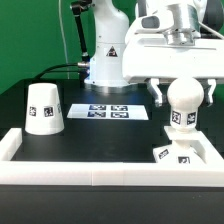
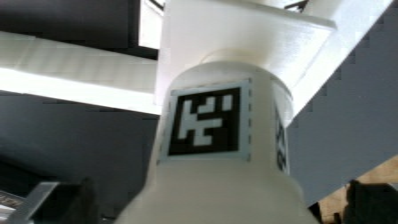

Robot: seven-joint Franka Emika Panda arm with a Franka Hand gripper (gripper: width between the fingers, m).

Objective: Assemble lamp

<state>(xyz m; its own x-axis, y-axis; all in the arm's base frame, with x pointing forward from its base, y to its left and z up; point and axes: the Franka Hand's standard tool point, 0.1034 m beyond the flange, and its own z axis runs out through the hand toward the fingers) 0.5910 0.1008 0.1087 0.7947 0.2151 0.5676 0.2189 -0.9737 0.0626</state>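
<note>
White bulb [image 1: 183, 100]: in the exterior view we see it upright at that view's right, ball on top, a square tag on its lower part, directly over the base [image 1: 178, 153].
Base: we find it low on the black table [image 1: 100, 135], in the corner of the frame [image 1: 60, 170] at the exterior view's right, with tags facing up. We cannot tell whether the bulb's foot touches it.
Gripper [image 1: 183, 92]: we see its fingers [image 1: 158, 91] hanging spread on either side of the ball. A thin dark gap shows at each side, so nothing is pinched.
Shade [image 1: 43, 108]: we see it standing wide end down at the exterior view's left, well apart from bulb and base, two tags facing the camera.
Thin marker board [image 1: 110, 111]: we see it flat on the table between shade and bulb, just in front of the arm [image 1: 105, 45].
Bulb in the wrist view [image 2: 222, 150]: it fills the middle of the picture, its black-and-white tag turned to the camera.
Frame in the wrist view [image 2: 71, 70]: we see a white bar passing behind the bulb over the dark table.
Fingers in the wrist view: we cannot make out the gripper's fingers clearly here.
</note>
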